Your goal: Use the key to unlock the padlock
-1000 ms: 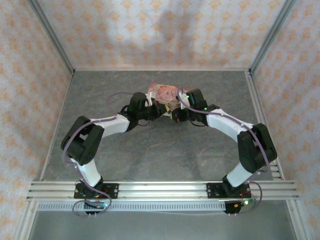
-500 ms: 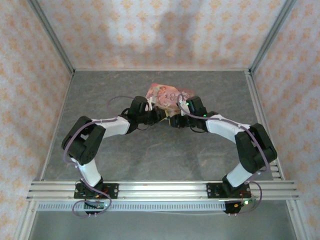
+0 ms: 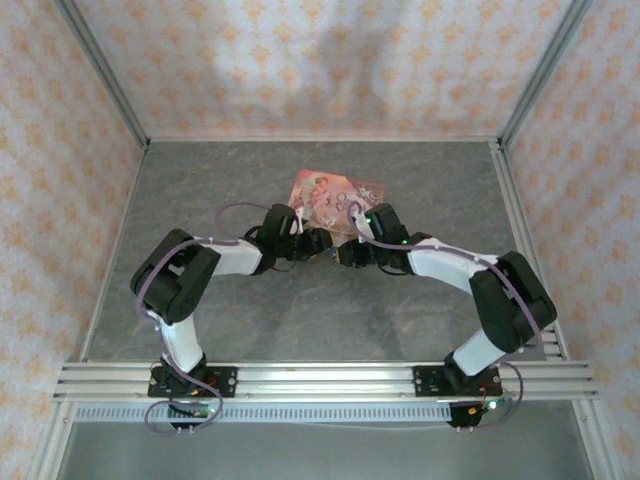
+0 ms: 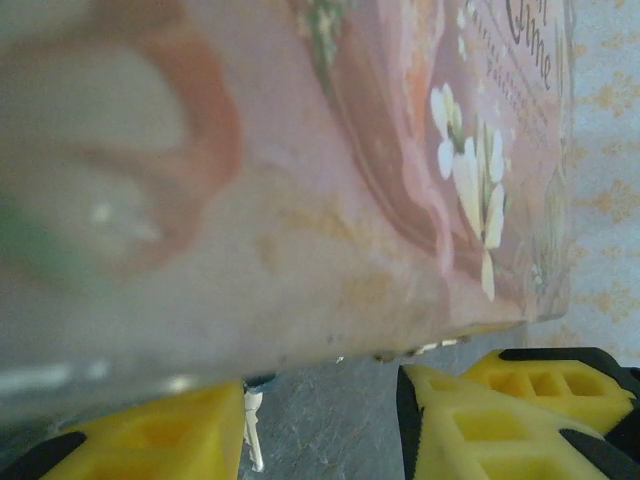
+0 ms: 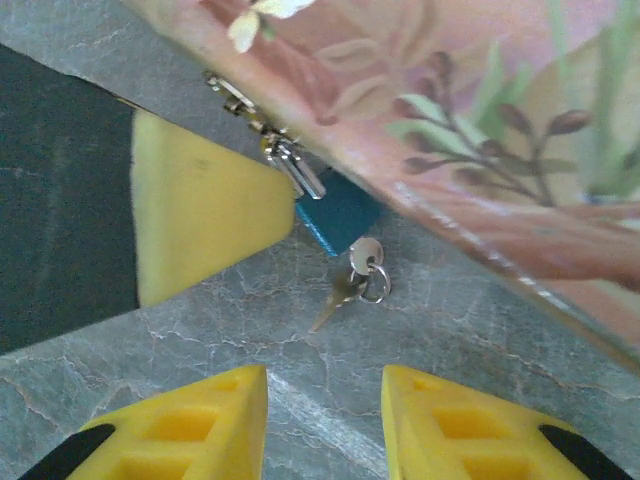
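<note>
- The box point(image 3: 335, 192), pink with flowers, lies on the table point(image 3: 300, 320). Both arms reach to its near edge, one from each side.
- The padlock point(image 5: 335, 215) hangs at this near edge of the box. Its silver shackle goes through the hasp point(image 5: 240, 95) of the box, and its blue body sits just under the edge.
- The key point(image 5: 345, 278) sits in the keyhole of the padlock body, on the side away from the box. Its round head is at the padlock and its blade is inside the padlock. A small ring point(image 5: 378, 287) with a second key hangs on the head.
- The right gripper point(image 5: 325, 425) is near the key, farther from the box. Its yellow fingers point(image 5: 200, 425) are spread, with bare table between them, and the second key's blade points toward this gap.
- The left gripper point(image 4: 325, 440) is close against the box wall. Its fingers point(image 4: 480, 420) are also spread, with table in the gap.
- In the right wrist view, one yellow finger of the left gripper is just beside the shackle, at the box edge.
</note>
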